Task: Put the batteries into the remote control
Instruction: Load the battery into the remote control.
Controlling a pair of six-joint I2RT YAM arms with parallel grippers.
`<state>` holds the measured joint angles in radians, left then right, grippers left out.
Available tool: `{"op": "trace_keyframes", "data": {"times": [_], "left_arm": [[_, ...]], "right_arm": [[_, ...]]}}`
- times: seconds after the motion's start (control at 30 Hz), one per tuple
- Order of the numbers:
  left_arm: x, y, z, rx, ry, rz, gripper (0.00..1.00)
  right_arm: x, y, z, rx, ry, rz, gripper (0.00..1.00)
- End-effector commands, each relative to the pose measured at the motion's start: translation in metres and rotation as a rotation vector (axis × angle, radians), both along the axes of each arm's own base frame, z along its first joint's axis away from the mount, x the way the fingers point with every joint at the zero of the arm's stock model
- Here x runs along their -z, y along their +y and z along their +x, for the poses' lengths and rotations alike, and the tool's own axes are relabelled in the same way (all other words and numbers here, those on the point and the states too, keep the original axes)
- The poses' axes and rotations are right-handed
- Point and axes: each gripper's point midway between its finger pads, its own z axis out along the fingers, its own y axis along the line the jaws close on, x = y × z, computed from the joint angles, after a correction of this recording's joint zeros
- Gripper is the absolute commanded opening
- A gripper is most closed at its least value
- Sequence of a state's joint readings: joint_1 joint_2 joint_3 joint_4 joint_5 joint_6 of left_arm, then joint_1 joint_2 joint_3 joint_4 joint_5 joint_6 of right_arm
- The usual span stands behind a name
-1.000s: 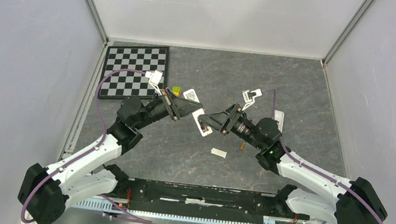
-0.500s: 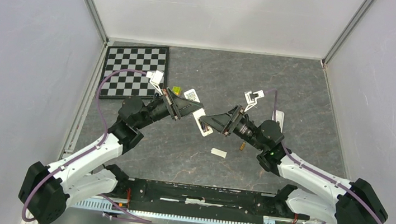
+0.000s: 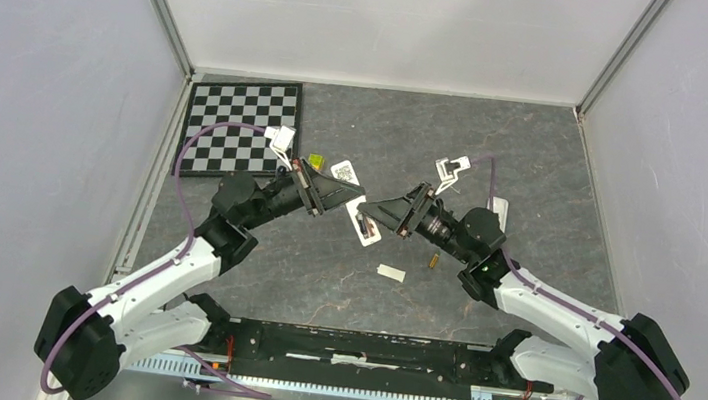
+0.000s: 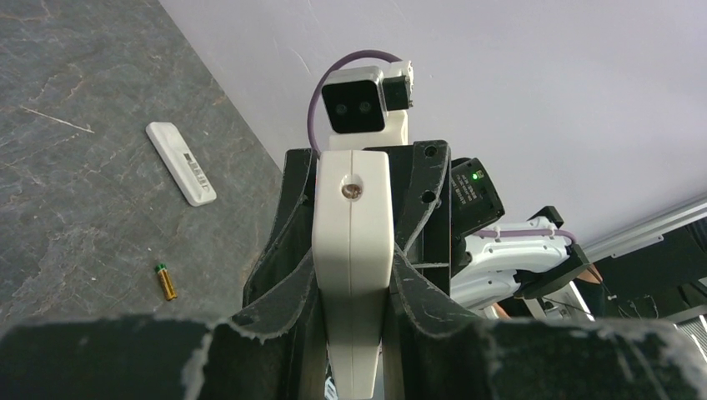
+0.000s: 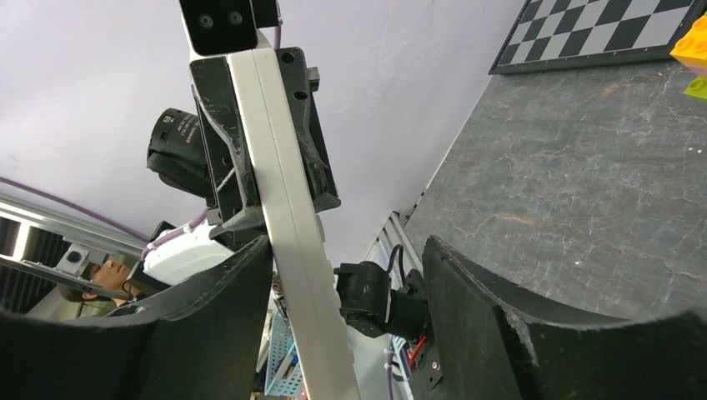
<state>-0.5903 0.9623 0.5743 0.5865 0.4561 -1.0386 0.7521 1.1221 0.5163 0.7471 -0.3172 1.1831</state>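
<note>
Left hand pinches the white remote control by its flat faces and holds it up off the tabletop. Right hand meets it tip to tip from the other side. Its fingers are spread on both sides of the remote control's free end, so it is not squeezing. Both arms are bent and both hands point in at each other. The walls are well away from both hands, and there is lots of bare tabletop between the hands and the arm bases. Just behind the left hand lies a yellow-green block. Past it a checkered board lies by the left wall. One battery lies on the tabletop near the right hand's wrist, on the side toward the arm bases. A small white piece lies near it. A long white bar lies on the far side of that wrist. The top view shows all of this, but very small. The left wrist view shows the remote control's end with a little round hole, tight between the left fingers, and it shows the battery much more clearly. The right wrist view shows the thin side of the remote control. One right finger is right beside it and the other stands well apart. I cannot tell if the near finger touches it. In each wrist view the tabletop runs up one side, so both hands are rolled over sideways.
</note>
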Motion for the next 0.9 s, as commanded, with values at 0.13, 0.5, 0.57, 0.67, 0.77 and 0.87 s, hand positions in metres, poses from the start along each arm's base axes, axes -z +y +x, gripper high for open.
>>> {"op": "trace_keyframes", "data": {"times": [0.13,0.5,0.57,0.67,0.77,0.87], "left_arm": [[-0.02,-0.002,-0.005,0.037,-0.07,-0.036,0.02],[-0.02,-0.003,-0.001,0.022,-0.033,-0.039,0.02],[-0.019,-0.002,0.0,0.017,-0.031,-0.036,0.02],[-0.018,-0.002,0.0,0.017,-0.031,-0.031,0.02],[-0.017,-0.002,0.0,0.018,-0.03,-0.03,0.02],[-0.015,-0.003,0.0,0.019,-0.03,-0.026,0.02]], "right_arm": [[-0.014,0.003,-0.003,-0.03,-0.038,0.001,0.67],[-0.011,0.001,-0.005,-0.036,-0.051,-0.001,0.61],[-0.013,0.0,-0.004,-0.029,-0.05,0.004,0.66],[-0.016,-0.003,-0.003,-0.016,-0.045,0.023,0.79],[-0.021,-0.004,-0.005,-0.016,-0.052,0.047,0.89],[-0.019,-0.001,-0.005,-0.03,-0.039,0.047,0.89]]}}
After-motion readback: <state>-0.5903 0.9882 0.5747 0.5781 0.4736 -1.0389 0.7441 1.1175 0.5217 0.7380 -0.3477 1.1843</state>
